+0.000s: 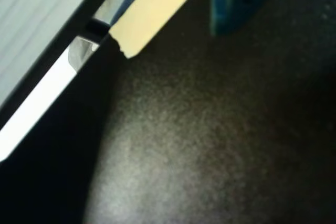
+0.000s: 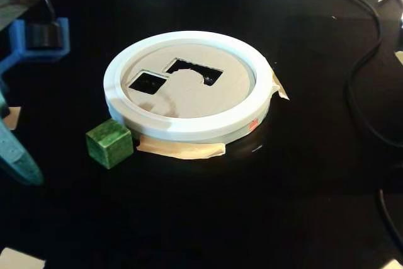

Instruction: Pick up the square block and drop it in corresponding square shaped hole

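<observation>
wrist view: the picture is blurred and shows mostly the dark bench (image 1: 210, 145), with a soft sheen across its middle. the bench edge runs on a slant from lower left to the top, and a bright white strip (image 1: 37, 108) lies along it. a strip of tan tape (image 1: 152, 11) lies aslant near the top, one end at that edge. a blue part (image 1: 236, 1) juts in at the top right; it is too blurred to tell what it is. neither the block nor the ring shows here, and no fingers can be made out, so i cannot tell whether the gripper is released or clenched.

fixed view: the green block (image 2: 109, 143) sits on the black bench (image 2: 208, 212) toward the near left, just beside the ring's (image 2: 189, 131) near-left rim, perhaps touching it; nothing holds it. the white ring lies flat near the middle of the bench, around a pale plate (image 2: 189, 96). the plate has a square hole (image 2: 148, 82) on its left part and a larger cutout (image 2: 195, 71) with one rounded side just to the right of it. tape (image 2: 182, 149) holds the ring's near rim to the bench, and another piece (image 2: 279, 87) sticks out at its right side. a blue part (image 2: 34, 45) with a black piece in it sits near the far left corner, and a teal part (image 2: 16, 159) cuts in at the left edge. a black cable (image 2: 368, 92) curves down the right side of the bench.
</observation>
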{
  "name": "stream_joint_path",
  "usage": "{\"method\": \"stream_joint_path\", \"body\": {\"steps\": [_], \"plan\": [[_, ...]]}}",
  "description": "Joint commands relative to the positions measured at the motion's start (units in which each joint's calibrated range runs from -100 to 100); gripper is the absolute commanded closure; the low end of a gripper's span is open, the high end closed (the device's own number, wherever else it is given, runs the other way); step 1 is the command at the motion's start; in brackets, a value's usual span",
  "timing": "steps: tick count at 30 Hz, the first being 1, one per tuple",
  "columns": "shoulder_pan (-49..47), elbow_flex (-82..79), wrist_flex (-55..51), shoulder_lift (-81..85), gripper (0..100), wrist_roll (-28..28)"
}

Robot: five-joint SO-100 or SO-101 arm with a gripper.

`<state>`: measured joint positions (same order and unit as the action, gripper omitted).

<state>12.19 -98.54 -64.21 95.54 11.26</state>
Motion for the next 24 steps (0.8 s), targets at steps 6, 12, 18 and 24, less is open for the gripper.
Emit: {"method": "stream_joint_path", "body": {"steps": [6,12,18,24], "plan": [[0.7,-0.1,1.3,0.8,19,0.3],[0.7,-0.1,1.4,0.8,19,0.3],[0.7,-0.1,1.4,0.8,19,0.3],[0.8,-0.1,1.0,0.8,18,0.3]]}}
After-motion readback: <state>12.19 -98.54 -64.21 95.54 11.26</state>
